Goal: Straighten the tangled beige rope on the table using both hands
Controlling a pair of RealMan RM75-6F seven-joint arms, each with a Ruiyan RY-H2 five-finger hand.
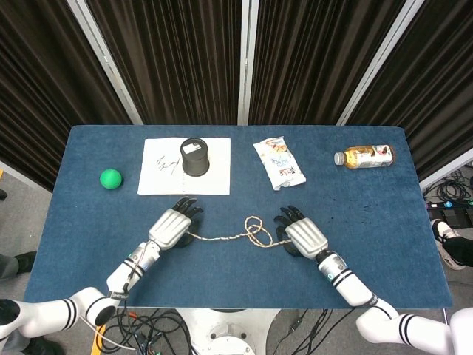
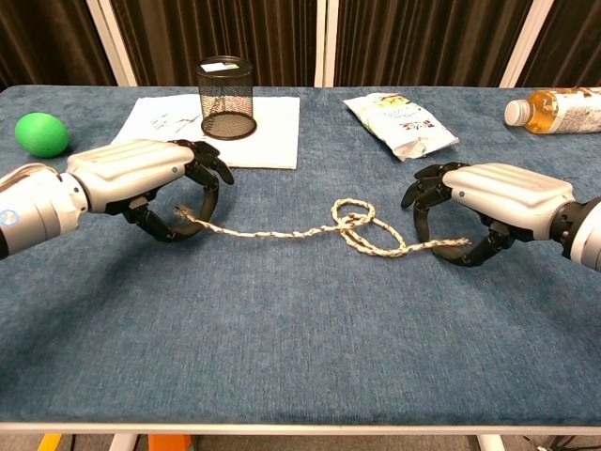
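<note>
The beige rope (image 1: 222, 237) (image 2: 272, 231) lies across the middle of the blue table (image 1: 236, 281), with a loose knot of loops (image 1: 256, 226) (image 2: 353, 218) toward its right half. My left hand (image 1: 171, 228) (image 2: 141, 174) hangs over the rope's left end and pinches it between thumb and curled fingers. On the other side, my right hand (image 1: 303, 235) (image 2: 488, 202) grips the right end the same way, low against the cloth. Between the hands the rope rests on the table in a shallow sag.
Behind the hands a black mesh cup (image 1: 196, 157) (image 2: 226, 97) stands on a white paper sheet (image 1: 159, 177) (image 2: 272, 132). A green ball (image 1: 110, 178) (image 2: 40, 133) sits far left, a snack packet (image 1: 279, 163) (image 2: 399, 122) centre-back, and a bottle (image 1: 366, 156) (image 2: 559, 108) lies back right.
</note>
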